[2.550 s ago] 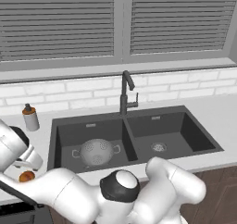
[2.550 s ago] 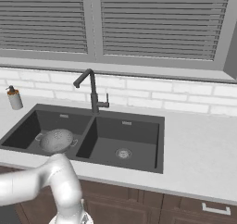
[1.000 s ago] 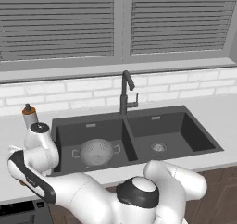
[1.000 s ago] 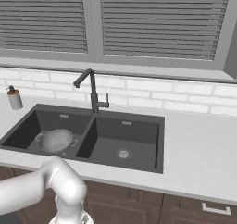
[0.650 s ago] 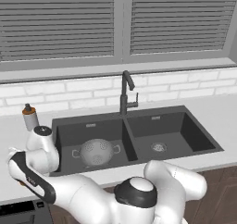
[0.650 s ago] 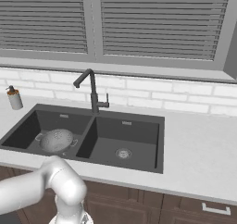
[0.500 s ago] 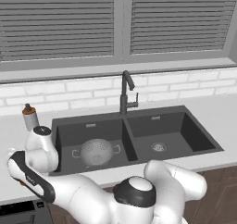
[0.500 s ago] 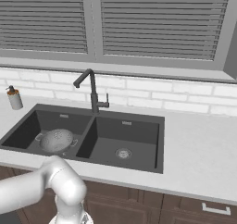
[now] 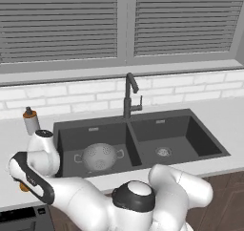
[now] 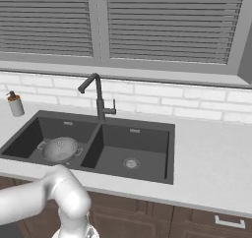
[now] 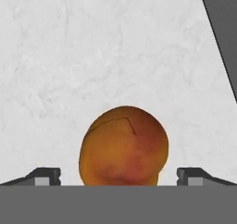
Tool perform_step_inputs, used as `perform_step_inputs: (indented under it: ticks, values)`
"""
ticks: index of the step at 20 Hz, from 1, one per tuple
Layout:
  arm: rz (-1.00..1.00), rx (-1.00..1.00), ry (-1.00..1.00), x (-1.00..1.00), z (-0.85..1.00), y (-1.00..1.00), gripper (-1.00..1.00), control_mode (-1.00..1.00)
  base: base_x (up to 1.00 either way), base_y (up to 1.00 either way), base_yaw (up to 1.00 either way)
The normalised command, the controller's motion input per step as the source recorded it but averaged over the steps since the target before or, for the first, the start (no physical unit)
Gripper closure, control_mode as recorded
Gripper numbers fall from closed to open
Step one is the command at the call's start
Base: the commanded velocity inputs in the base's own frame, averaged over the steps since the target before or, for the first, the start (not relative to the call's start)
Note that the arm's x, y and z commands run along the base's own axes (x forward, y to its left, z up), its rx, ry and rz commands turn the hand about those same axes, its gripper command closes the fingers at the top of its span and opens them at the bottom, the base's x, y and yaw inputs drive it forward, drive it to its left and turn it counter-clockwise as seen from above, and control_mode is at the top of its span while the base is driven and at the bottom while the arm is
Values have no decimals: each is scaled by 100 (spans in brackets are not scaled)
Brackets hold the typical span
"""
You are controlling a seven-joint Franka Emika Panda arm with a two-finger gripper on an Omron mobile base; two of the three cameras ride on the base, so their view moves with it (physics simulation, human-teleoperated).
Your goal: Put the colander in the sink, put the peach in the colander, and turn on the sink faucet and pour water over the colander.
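Note:
In the hand view the peach [image 11: 124,146], round and orange-red, lies on the pale counter between my gripper's [image 11: 119,176] two fingertips. The jaws stand wide, one tip [image 11: 46,176] on each side, neither touching the fruit. From the left base view the peach [image 9: 22,187] is an orange sliver under my hand, on the counter left of the sink [image 9: 202,132]. The colander [image 9: 99,156] [image 10: 60,148] sits upright in the left basin. The sink faucet [image 9: 128,94] [image 10: 98,97] rises behind the divider, its spout pointing forward over it, and no water runs.
A grey bottle with a dark-orange cap [image 9: 31,120] [image 10: 15,104] stands on the counter behind my hand, near the brick wall. The sink's dark rim [image 11: 222,24] runs close by on the peach's right in the hand view. My own white arm crosses the foreground.
My hand has risen slightly above the counter left of the sink, over the peach. The jaws have stayed wide. Colander and faucet are unmoved.

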Motion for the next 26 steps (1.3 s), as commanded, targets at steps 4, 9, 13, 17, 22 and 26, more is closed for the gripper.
perform_step_inputs:
  ticks: [4,9,13,17,22,26]
  values:
    - [0,-4,1,0,-26,0,-100,-100,0,0,0]
    - [0,-7,0,0,-25,0,-100,-100,0,0,0]
    - [0,-12,0,0,-30,-5,100,-100,0,0,0]
    - [0,-17,0,-11,-8,-40,100,-100,0,0,0]
    - [0,-7,0,-10,6,-67,100,-100,0,0,0]
    - [-1,0,0,-5,34,-76,100,-100,0,0,0]
